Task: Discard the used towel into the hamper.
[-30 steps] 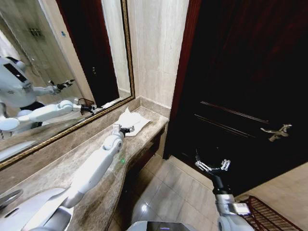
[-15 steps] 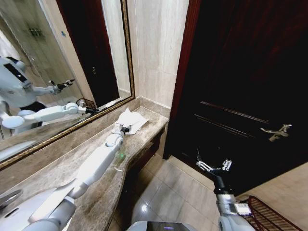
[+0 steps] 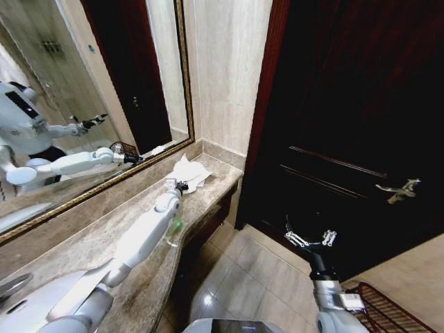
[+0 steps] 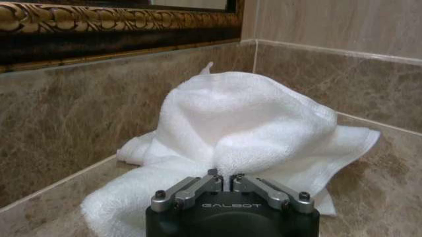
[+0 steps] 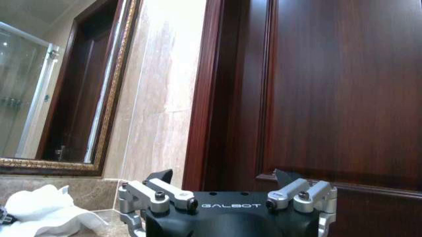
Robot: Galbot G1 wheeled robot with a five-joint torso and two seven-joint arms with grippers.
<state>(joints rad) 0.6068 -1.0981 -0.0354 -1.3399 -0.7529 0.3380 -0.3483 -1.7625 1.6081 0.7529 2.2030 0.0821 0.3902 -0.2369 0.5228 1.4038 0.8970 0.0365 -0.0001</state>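
Left gripper (image 4: 224,178) pinched tight on crumpled white terry towel (image 4: 244,128), lying on brown marble countertop (image 3: 146,277) below gilt-framed mirror (image 3: 83,104). Right gripper (image 3: 310,240) spread wide, empty, low before dark wooden door (image 3: 347,118). Reddish-brown wire hamper (image 3: 385,312) on floor beside right arm.

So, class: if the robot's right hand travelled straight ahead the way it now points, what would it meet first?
Most likely the dark wooden door. The right hand is open and points toward its panelling, with nothing visible between; depth is hard to judge, so the door frame is possible.
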